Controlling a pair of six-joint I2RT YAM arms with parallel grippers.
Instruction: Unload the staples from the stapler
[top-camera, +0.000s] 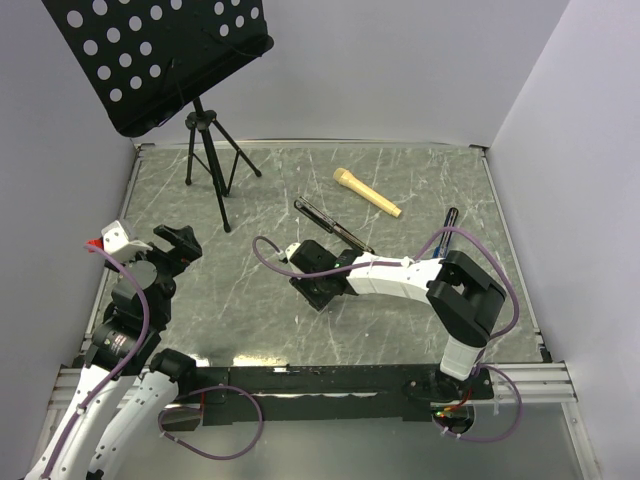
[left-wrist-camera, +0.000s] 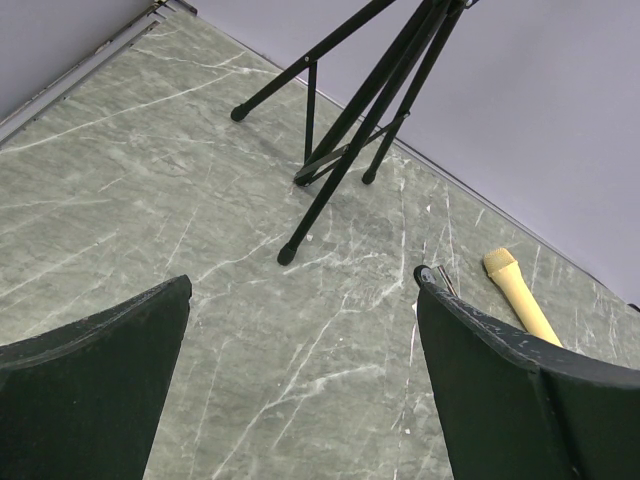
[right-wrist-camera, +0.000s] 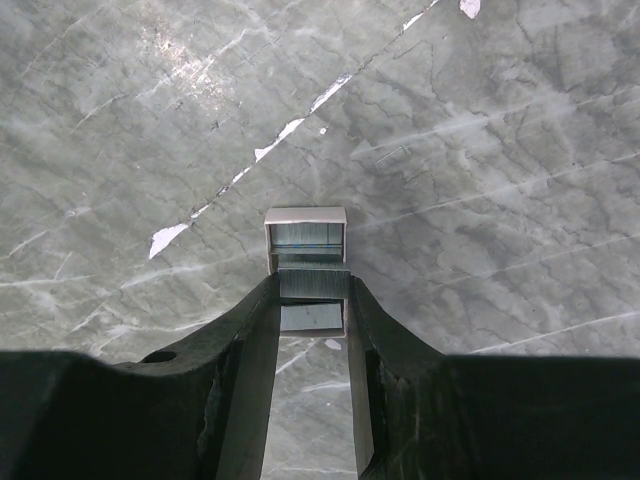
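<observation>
The stapler (top-camera: 335, 227), slim and black, lies slantwise on the table's middle, beyond my right gripper (top-camera: 306, 268); only its tip (left-wrist-camera: 446, 281) peeks past the finger in the left wrist view. In the right wrist view my right gripper (right-wrist-camera: 313, 287) is shut on a grey strip of staples (right-wrist-camera: 313, 279), pinched between the fingertips just above a small pale open box (right-wrist-camera: 305, 214) on the table. My left gripper (top-camera: 178, 242) hovers open at the left side, with only bare table between its fingers (left-wrist-camera: 470, 340).
A tan stick-like handle (top-camera: 367, 192) lies at the back, also in the left wrist view (left-wrist-camera: 520, 296). A blue-and-black pen (top-camera: 449, 222) lies at the right. A black music stand's tripod (top-camera: 212, 160) stands at the back left; walls close in the table.
</observation>
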